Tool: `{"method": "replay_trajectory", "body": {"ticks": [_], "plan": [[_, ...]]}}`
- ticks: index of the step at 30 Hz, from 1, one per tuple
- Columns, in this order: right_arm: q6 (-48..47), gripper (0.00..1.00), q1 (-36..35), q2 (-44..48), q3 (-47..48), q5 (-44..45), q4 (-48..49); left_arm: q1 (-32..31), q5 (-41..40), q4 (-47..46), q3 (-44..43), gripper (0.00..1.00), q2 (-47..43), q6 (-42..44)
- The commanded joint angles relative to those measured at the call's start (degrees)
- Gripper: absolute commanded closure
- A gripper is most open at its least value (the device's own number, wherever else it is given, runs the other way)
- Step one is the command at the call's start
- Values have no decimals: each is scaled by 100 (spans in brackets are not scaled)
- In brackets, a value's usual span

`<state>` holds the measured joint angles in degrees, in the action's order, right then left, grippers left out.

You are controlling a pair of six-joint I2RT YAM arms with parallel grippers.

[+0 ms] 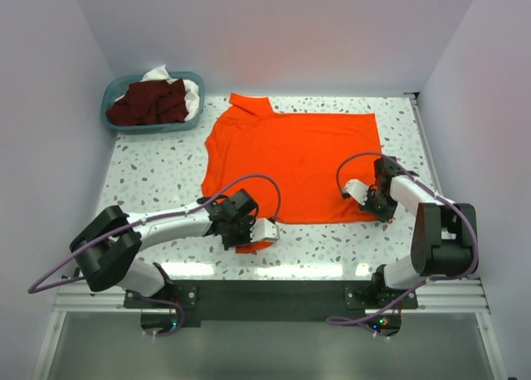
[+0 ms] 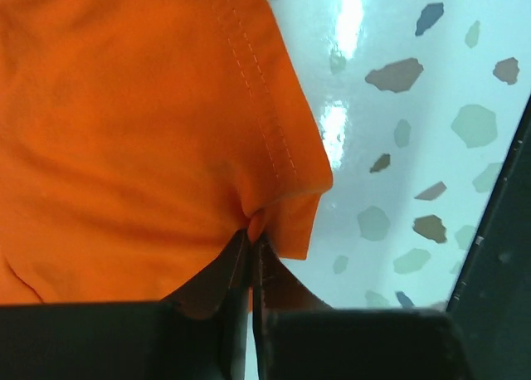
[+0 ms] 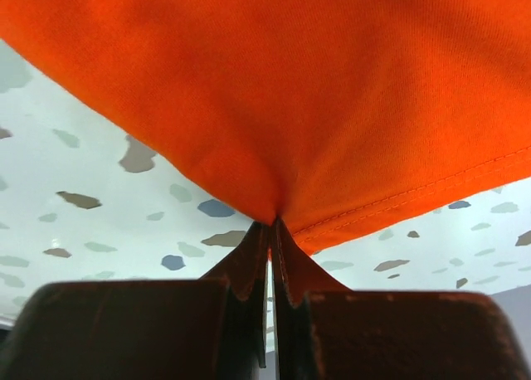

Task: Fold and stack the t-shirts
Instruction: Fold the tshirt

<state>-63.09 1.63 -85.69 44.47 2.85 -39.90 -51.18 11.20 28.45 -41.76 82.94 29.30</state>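
A: Far left first?

B: Teal basket at the far-left corner of the counter. Maroon t-shirts are heaped in it with some white cloth behind. Not folded yet, I'd say they're just waiting.

A: Main item?

B: Orange t-shirt, spread flat mid-counter with the collar toward the basket side and the hem to the right.

A: Left gripper?

B: Left gripper is closed, pinching the near sleeve at its stitched edge. The cloth bunches right at the fingertips. Left arm lies low and stretched rightward across the near edge, wrist turned in toward the shirt.

A: Right one?

B: Right gripper is clamped tight on the near hem corner, cloth tenting up from the pinch with counter visible under it. Right arm is folded at the elbow, forearm reaching back left to the corner.

A: Why those two spots?

B: Probably both ends of the near long edge, so the arms can lift it together and fold it over toward the far side. Nothing is stacked yet, so it's early in the task.
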Motion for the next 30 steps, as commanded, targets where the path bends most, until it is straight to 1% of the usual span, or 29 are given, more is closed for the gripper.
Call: {"method": "replay_trajectory", "body": {"ticks": [1, 3, 4, 5, 7, 9, 15, 19, 21, 23, 26, 27, 30], "plan": [[25, 100, 13, 394, 237, -408, -527, 124, 154, 1160, -471, 100, -215, 216], [-1, 100, 13, 588, 325, -470, -773, 370, 303, 1469, -727, 100, -374, 321], [-2, 100, 13, 745, 343, -479, -826, 694, 365, 1775, -850, 100, -488, 383], [-2, 100, 13, 808, 369, -496, -974, 845, 426, 1926, -1095, 100, -515, 453], [-2, 100, 13, 887, 466, -540, -1151, 1074, 366, 2234, -1264, 100, -637, 673], [-28, 100, 13, 1010, 493, -523, -1327, 1110, 356, 2358, -1300, 100, -769, 814], [-133, 100, 30, 1581, 361, -558, -1924, 1101, 707, 2789, -1264, 100, -1227, 788], [-256, 100, 118, 1837, 282, -488, -2031, 1171, 717, 3079, -1545, 100, -1385, 867], [-274, 100, 153, 1636, 395, -514, -1995, 1346, 656, 3140, -1721, 100, -1263, 1015], [-274, 100, 197, 1390, 614, -549, -1969, 1522, 655, 3167, -2072, 100, -1096, 1226], [-230, 100, 206, 889, 974, -627, -1890, 1795, 594, 3149, -2590, 100, -613, 1446], [-221, 100, 206, 661, 1080, -645, -1881, 1917, 585, 3149, -2705, 100, -316, 1578], [-169, 100, 206, 335, 1485, -698, -1916, 2190, 594, 3132, -3188, 100, 247, 1824]]}}
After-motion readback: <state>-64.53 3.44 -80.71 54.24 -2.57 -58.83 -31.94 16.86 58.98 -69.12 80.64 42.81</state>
